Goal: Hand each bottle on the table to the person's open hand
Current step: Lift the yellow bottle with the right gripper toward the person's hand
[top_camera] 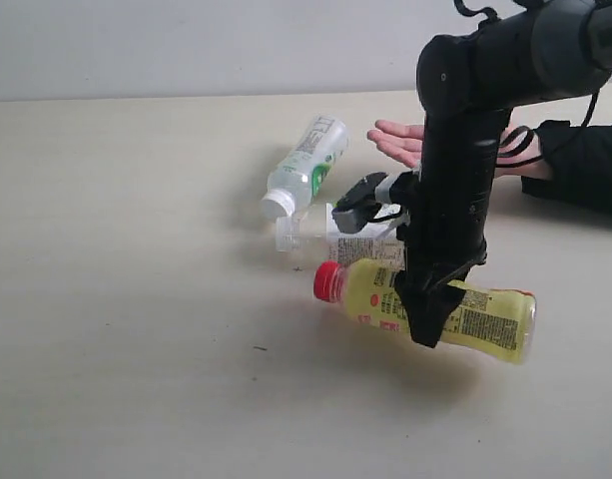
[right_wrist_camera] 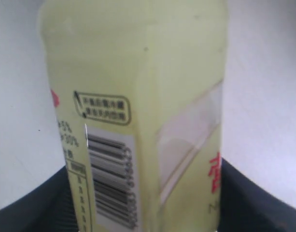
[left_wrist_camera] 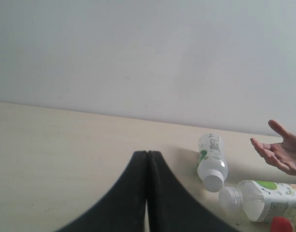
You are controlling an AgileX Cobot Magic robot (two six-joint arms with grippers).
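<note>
**Carry step.** The right claw, jaws set wide, grips the red-capped yellow bottle across its middle. The bottle lies sideways, seemingly just clear of the desk (a shadow lies beneath it). Next move, as judged: carry it to the person's open hand, palm up beyond the arm, and release over the palm. The left claw is closed on nothing. A green-labelled clear bottle and a second clear bottle lie on the desk near the hand. The yellow bottle's label shows a barcode, red characters and a boxed line of print too blurred to read.

two clear bottles near open hand
</note>
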